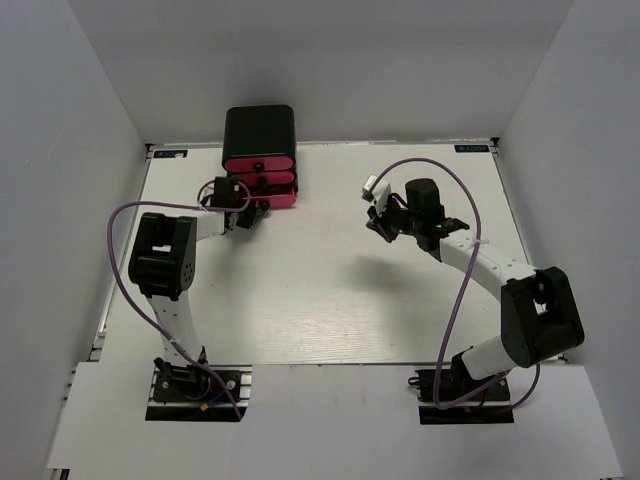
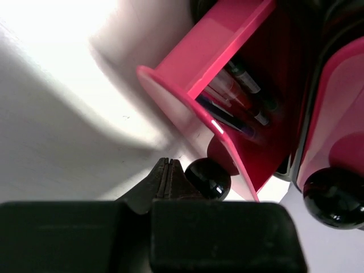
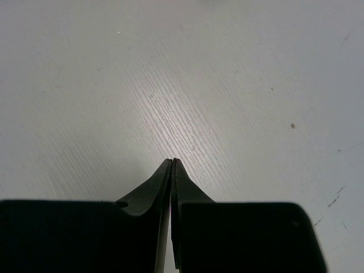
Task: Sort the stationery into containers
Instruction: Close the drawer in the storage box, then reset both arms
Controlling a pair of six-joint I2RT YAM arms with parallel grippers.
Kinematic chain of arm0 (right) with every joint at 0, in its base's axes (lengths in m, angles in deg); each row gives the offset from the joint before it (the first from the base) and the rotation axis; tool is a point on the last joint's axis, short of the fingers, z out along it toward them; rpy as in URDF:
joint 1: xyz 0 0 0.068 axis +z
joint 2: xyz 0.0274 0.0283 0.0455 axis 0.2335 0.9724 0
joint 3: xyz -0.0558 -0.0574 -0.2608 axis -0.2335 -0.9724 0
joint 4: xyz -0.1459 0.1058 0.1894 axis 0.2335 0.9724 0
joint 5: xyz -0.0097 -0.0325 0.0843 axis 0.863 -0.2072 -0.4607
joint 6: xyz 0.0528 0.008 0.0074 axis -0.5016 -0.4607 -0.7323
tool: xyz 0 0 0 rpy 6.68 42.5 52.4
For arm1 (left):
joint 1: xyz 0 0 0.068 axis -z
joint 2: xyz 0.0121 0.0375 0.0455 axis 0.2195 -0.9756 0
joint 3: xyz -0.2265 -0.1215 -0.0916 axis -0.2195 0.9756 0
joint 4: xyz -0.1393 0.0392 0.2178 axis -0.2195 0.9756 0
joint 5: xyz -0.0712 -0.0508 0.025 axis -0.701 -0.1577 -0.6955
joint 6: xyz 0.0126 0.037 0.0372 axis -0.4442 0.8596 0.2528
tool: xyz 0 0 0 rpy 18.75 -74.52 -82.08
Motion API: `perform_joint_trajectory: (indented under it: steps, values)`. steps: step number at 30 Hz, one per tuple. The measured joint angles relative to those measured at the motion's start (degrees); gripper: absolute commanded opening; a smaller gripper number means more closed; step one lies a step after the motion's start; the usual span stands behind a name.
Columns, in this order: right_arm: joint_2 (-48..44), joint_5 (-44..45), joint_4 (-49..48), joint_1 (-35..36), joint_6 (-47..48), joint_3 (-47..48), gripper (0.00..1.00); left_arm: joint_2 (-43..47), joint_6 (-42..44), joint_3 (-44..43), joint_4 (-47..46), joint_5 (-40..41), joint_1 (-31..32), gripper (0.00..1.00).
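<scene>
The containers are three pink drawers (image 1: pixel 262 178) in a glossy black box (image 1: pixel 258 128) at the back of the table. The lowest drawer (image 2: pixel 196 62) is pulled open, and several pens (image 2: pixel 236 105), red, blue and dark, lie inside it. My left gripper (image 2: pixel 169 162) is shut and empty, its tips just left of that drawer's round black knob (image 2: pixel 208 178); from above, the left gripper (image 1: pixel 250 212) sits at the drawer front. My right gripper (image 3: pixel 173 161) is shut with nothing in it, hovering over bare table; in the top view the right gripper (image 1: pixel 379 228) is at mid-right.
A second black knob (image 2: pixel 334 197) belongs to the drawer above. A purple cable (image 1: pixel 455 185) loops over the right arm, with a white connector (image 1: pixel 370 185) near the wrist. White walls close the table (image 1: pixel 320 300) in on three sides.
</scene>
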Motion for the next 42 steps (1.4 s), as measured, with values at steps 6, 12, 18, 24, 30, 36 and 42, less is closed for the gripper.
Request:
perform_joint_trajectory:
  steps: [6, 12, 18, 24, 30, 36, 42]
  values:
    - [0.0, -0.6, 0.2, -0.5, -0.1, -0.4, 0.06, -0.8, -1.5, -1.4, 0.3, 0.1, -0.3, 0.0]
    - [0.0, -1.0, 0.2, -0.9, -0.1, -0.7, 0.06, -0.8, -3.2, -2.6, 0.6, 0.9, -0.3, 0.0]
    - [-0.1, -1.4, 0.7, -1.1, -0.1, -1.4, 0.06, -2.0, -4.8, -4.8, -0.6, 1.6, -0.3, 0.0]
    - [-1.0, -1.5, 1.2, -1.1, -0.1, -2.4, 0.06, -3.6, -5.9, -5.6, -1.1, 2.2, -0.3, 0.0]
    - [-1.6, -1.5, 1.7, -1.1, -0.1, -3.0, 0.11, -3.6, -6.1, -5.4, -1.4, 2.3, -0.3, 0.03]
    - [-2.6, -2.1, 1.7, -1.1, -0.4, -3.9, 0.55, 2.3, -6.4, 4.2, -2.6, 1.0, -0.3, 0.16]
    - [-3.8, -2.4, 1.8, -1.1, -1.0, -5.4, 0.9, 18.5, -1.4, 17.8, 3.5, 0.0, -0.3, 0.61]
